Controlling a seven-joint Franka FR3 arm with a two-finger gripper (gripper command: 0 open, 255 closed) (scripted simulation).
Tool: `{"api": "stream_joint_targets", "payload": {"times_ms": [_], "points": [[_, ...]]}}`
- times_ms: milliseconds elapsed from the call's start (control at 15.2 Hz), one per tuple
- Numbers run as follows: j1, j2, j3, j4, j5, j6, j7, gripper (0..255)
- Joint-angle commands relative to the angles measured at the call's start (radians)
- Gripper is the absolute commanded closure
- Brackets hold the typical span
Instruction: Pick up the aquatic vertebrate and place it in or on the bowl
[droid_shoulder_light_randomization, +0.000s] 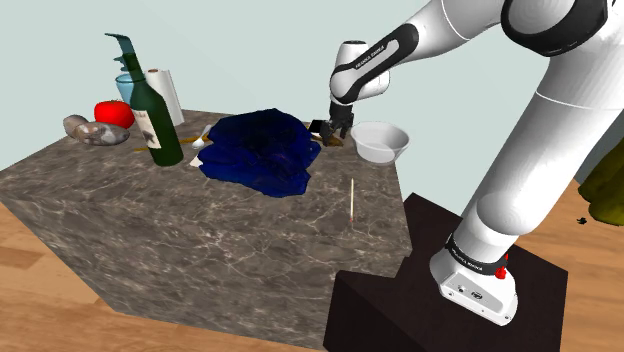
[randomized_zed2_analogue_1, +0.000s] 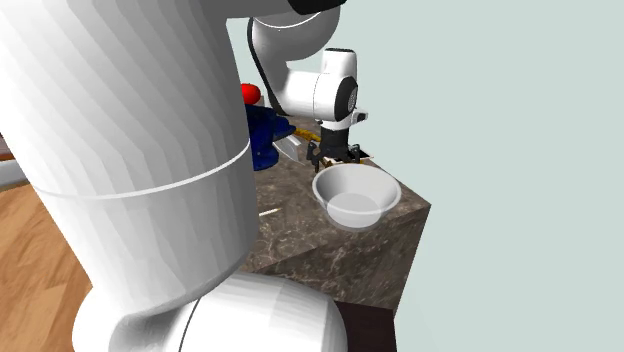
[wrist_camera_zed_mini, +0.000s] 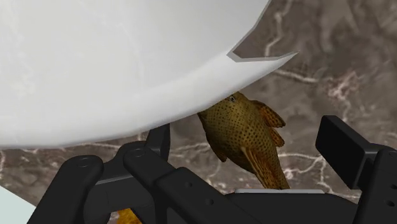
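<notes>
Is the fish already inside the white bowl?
No, the spotted brown fish lies on the marble tabletop beside the bowl, outside its rim.

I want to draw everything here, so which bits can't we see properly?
- fish, wrist view: its nose is tucked behind the rim of the bowl, and its tail end goes behind the hand's black body.
- fish, shoulder view: the gripper stands in front of it, so its shape is lost.
- blue cloth, second exterior view: the big white arm covers most of it.
</notes>
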Motion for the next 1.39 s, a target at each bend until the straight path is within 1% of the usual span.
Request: {"api": "stream_joint_targets", "payload": {"times_ms": [0,132,198,792,1320], "points": [[0.0,0.0,0.0,0.0,0.0,0.001,0.0,0],[0.0,0.0,0.0,0.0,0.0,0.001,0.0,0],[0.0,0.0,0.0,0.0,0.0,0.001,0.0,255],[0.0,0.0,0.0,0.0,0.0,0.001,0.0,255],[0.0,-0.062,-0.001,0.043,-0.014,-0.105,0.012,255]]}}
